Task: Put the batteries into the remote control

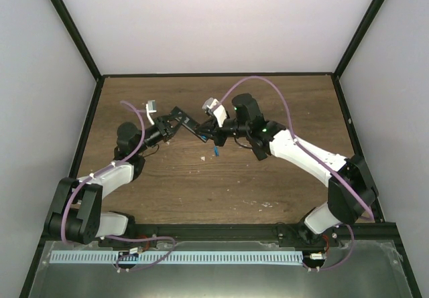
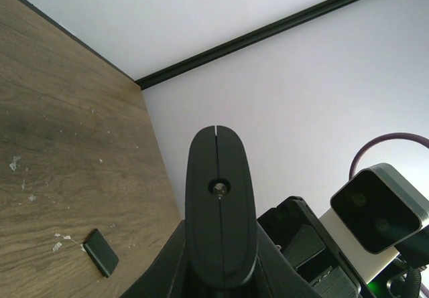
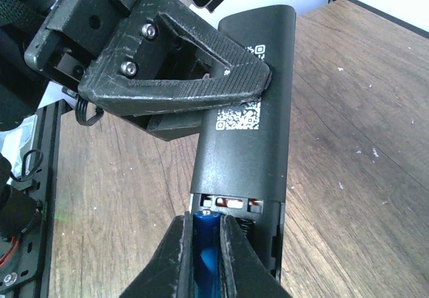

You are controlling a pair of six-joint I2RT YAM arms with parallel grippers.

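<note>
My left fingers [image 3: 181, 70] clamped the remote [image 3: 248, 137]; my right fingers [image 3: 236, 261] pinched a battery [image 3: 206, 254], its tip at the open bay.

Lab cell: white walls [image 1: 201, 23], wooden table [image 1: 201, 191]

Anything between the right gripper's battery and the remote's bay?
Nothing visible. The battery in the right gripper sits at the open bay of the remote, contacts exposed. The left gripper clamps the remote further up, clear of the bay. The cover lies apart on the table.
</note>
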